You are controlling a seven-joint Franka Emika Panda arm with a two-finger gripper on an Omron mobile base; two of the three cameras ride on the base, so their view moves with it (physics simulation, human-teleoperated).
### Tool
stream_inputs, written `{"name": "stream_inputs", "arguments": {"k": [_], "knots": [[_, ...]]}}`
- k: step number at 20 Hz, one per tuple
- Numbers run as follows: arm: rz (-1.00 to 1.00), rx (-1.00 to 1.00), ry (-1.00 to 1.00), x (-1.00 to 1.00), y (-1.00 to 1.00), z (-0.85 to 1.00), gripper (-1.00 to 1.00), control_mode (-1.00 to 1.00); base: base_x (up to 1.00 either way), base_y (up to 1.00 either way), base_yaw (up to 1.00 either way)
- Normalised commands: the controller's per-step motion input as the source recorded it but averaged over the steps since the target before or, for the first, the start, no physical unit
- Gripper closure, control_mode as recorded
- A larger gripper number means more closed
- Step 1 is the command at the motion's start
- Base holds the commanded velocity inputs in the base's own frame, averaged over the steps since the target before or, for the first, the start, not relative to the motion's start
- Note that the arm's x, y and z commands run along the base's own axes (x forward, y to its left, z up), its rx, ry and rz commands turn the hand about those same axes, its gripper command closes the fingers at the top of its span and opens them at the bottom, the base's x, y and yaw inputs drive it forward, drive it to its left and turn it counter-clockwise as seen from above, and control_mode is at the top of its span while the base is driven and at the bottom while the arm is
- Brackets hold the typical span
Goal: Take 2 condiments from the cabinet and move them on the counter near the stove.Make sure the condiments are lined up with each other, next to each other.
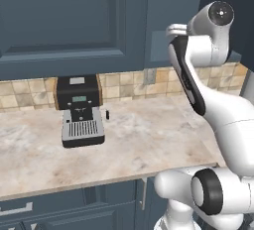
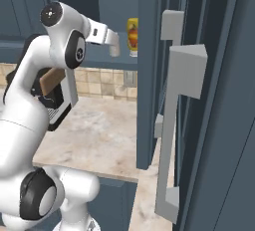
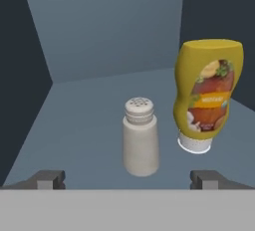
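In the hand view two condiments stand upright on the slate-blue shelf (image 3: 84, 125) of the open cabinet (image 2: 107, 1). One is a pale shaker (image 3: 141, 138); the other is a taller yellow bottle (image 3: 208, 95) with a red-orange label, just right of it. My gripper (image 3: 128, 180) is open. Its fingertips (image 3: 47, 179) stand wide on either side of the shaker and just short of it, touching nothing. From the right base view the gripper (image 2: 114, 50) reaches into the cabinet beside the yellow bottle (image 2: 132, 36). The beige counter (image 1: 149, 140) lies below. The stove is out of view.
A black and silver coffee machine (image 1: 79, 110) stands on the counter against the tiled wall. The open cabinet door (image 2: 149, 75) hangs right of my hand. A tall blue panel with pale handles (image 2: 187, 90) fills the right side.
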Motion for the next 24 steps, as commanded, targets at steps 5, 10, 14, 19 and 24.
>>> {"name": "stream_inputs", "arguments": {"k": [5, 10, 14, 19, 24], "knots": [[-0.05, -0.02, 0.01, 0.09, 0.00, -0.02, -1.00, -1.00, 0.00, 0.00, 0.00], [-0.03, -0.01, 0.01, 0.12, 0.00, -0.11, -1.00, -1.00, 0.00, 0.00, 0.00], [-0.02, 0.00, 0.03, 0.06, -0.01, -0.14, -1.00, -1.00, 0.00, 0.00, 0.00], [-0.02, 0.00, 0.00, 0.06, -0.01, -0.07, -1.00, -1.00, 0.00, 0.00, 0.00], [-0.02, 0.00, 0.00, 0.08, -0.05, -0.01, -1.00, -1.00, 0.00, 0.00, 0.00]]}}
